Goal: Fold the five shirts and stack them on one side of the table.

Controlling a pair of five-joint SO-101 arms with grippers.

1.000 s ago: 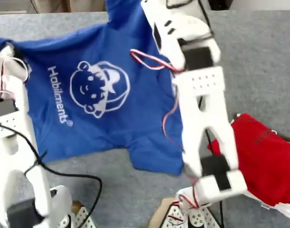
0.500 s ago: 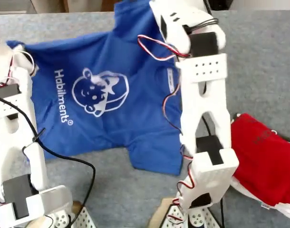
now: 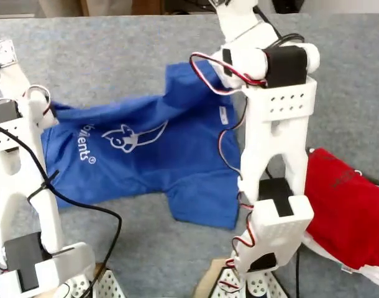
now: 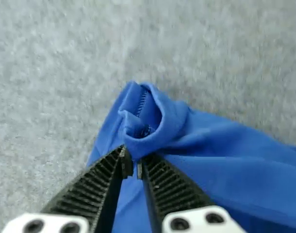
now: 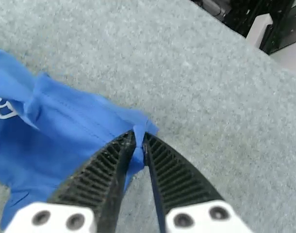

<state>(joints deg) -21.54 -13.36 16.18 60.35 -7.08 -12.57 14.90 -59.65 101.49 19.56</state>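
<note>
Pinched tight, the left end effector has its ribbed black fingers pressed together on a puckered hem of the blue shirt. The cloth bunches up right at the tips above the grey bench. Over to the right end effector: same grip, closed on a thin corner of blue fabric, with that edge folded toward the rest.

From the high view, the shirt lies mid-bench between the left arm and the right arm. Its far part is doubled over, so the white print is creased and partly hidden. Both sets of tips are tucked behind the arms' own bodies there. A red shirt sits near the right arm's base, cut off at the frame edge. Something white lies under it, hard to make out.
</note>
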